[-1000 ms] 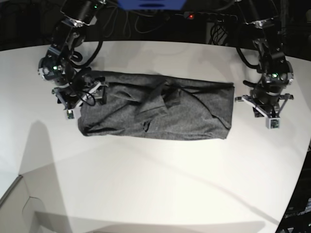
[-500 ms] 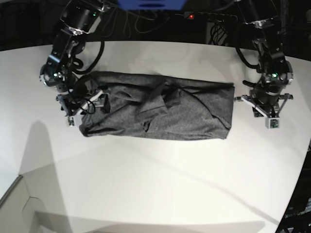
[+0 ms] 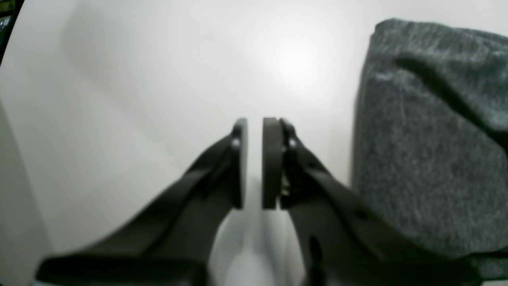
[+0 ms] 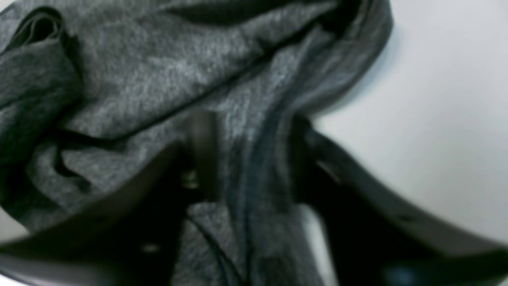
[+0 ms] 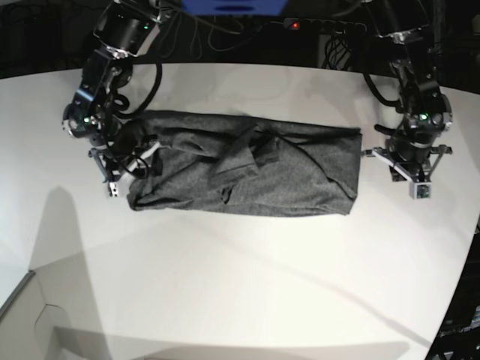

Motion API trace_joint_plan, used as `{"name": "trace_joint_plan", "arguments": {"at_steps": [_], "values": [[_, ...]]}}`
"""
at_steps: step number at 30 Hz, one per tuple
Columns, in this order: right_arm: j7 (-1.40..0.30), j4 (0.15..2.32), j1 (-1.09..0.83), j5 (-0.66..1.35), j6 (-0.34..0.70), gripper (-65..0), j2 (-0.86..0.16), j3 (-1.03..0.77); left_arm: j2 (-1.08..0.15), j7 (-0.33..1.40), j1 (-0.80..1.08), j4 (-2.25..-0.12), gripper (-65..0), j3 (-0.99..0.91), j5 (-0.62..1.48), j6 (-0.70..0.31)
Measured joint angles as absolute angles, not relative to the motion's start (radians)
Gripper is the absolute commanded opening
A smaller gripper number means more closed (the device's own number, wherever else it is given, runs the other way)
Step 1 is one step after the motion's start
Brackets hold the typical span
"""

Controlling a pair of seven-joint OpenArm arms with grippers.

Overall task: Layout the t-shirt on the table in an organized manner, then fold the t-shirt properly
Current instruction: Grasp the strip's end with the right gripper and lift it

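Observation:
The dark grey t-shirt (image 5: 285,169) lies as a long, creased band across the white table (image 5: 240,285). My right gripper (image 5: 135,161) is at the band's left end. In the right wrist view its blurred fingers (image 4: 202,159) stand on either side of a bunched fold of the t-shirt (image 4: 158,79), and my right gripper (image 4: 250,131) is closing on that cloth. My left gripper (image 5: 411,169) hangs just off the band's right edge. In the left wrist view my left gripper (image 3: 254,127) shows only a thin slit between its pads and holds nothing, with the t-shirt (image 3: 416,139) to its right.
A power strip with a red light (image 5: 295,25) and cables lie along the dark back edge. A blue object (image 5: 234,6) sits at top centre. The table's curved edge runs down the right side (image 5: 457,300). A pale corner piece shows at the lower left (image 5: 22,315).
My right gripper has dropped onto the shirt's left end and is closing from wide open onto a fold. That end of the cloth has bunched slightly inward. The left arm has not moved.

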State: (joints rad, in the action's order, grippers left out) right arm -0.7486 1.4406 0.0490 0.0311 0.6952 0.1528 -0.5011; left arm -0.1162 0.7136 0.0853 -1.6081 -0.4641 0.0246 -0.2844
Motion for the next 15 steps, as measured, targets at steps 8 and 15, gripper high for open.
{"name": "trace_joint_plan", "arguments": {"at_steps": [8, 15], "values": [[-0.756, 1.443, 0.049, 0.027, 0.695, -65.0, 0.153, -0.501, -0.117, 0.714, 0.086, -1.608, -59.1, -0.464, 0.024, -0.284], [-0.807, 1.517, 0.036, -0.016, 0.695, -65.0, 0.153, -0.454, -0.116, 0.728, 0.059, -1.608, -59.3, -0.557, 0.012, -0.276]]}}
